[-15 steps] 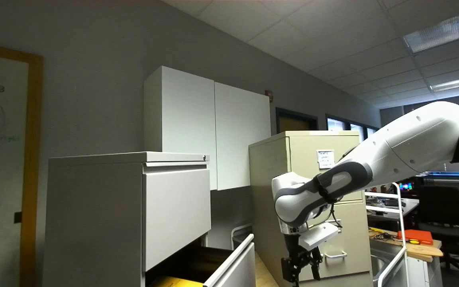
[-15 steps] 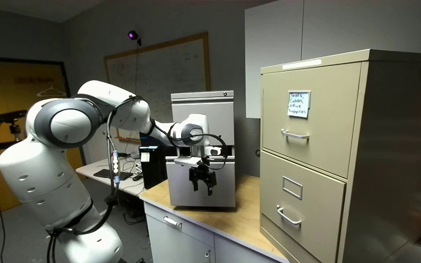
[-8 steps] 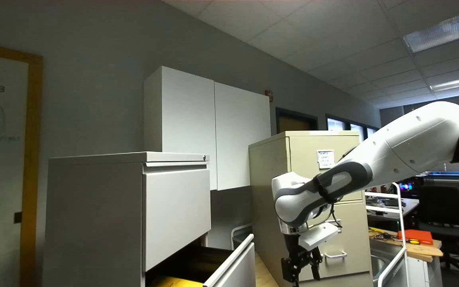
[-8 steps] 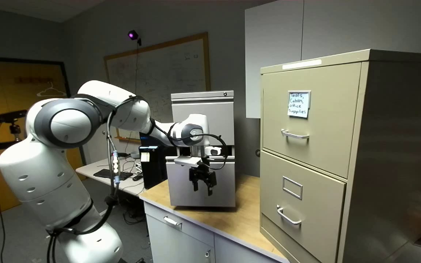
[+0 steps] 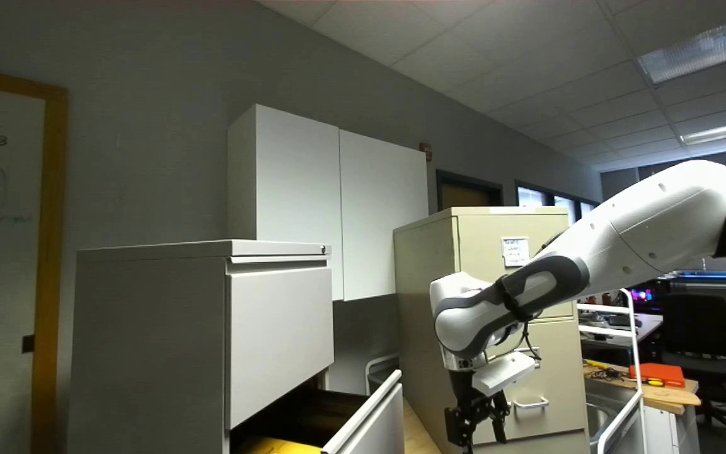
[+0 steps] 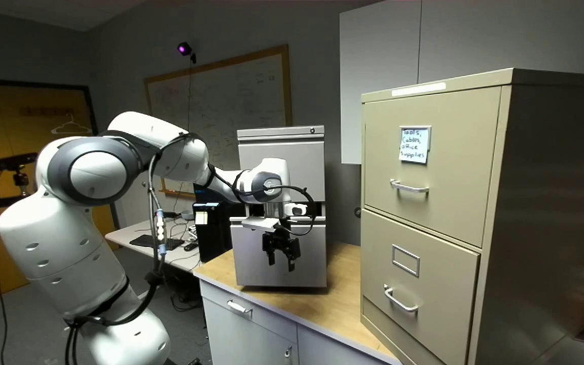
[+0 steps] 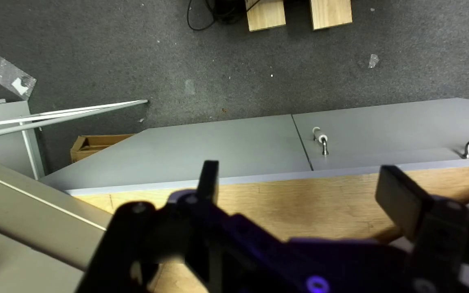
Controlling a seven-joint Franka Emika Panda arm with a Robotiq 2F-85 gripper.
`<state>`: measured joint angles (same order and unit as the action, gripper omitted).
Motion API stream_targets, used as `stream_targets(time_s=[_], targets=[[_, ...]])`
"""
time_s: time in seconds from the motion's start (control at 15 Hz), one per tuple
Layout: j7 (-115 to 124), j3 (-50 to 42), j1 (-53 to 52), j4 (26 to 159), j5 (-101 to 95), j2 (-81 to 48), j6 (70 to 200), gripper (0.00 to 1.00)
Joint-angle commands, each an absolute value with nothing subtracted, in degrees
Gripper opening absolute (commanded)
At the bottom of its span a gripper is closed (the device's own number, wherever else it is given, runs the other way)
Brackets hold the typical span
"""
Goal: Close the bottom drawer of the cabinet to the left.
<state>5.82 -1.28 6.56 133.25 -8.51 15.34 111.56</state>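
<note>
While the bottom drawer of the grey-white file cabinet juts out, the fingers hang parted near its front.

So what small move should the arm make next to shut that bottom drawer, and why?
I'd probably ease the pincer up to the front of the bottom drawer: that drawer stands open, and the pincer hangs in front without touching it.

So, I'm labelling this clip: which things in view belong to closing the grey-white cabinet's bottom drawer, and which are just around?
Part of the job:
pale grey-white file cabinet
its pulled-out bottom drawer
open Robotiq gripper

Just around:
beige filing cabinet
white two-door wall cupboard
whiteboard
computer keyboard
black office chair
</note>
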Motion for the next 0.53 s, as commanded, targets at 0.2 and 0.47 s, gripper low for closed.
stream_targets(time_s=[0.2, 0.47], targets=[[5.93, -1.86, 5.95, 133.17, -8.66, 15.33, 111.44, 1.00], [7.43, -2.07, 6.41, 133.71, -9.29, 14.81, 114.08, 1.00]])
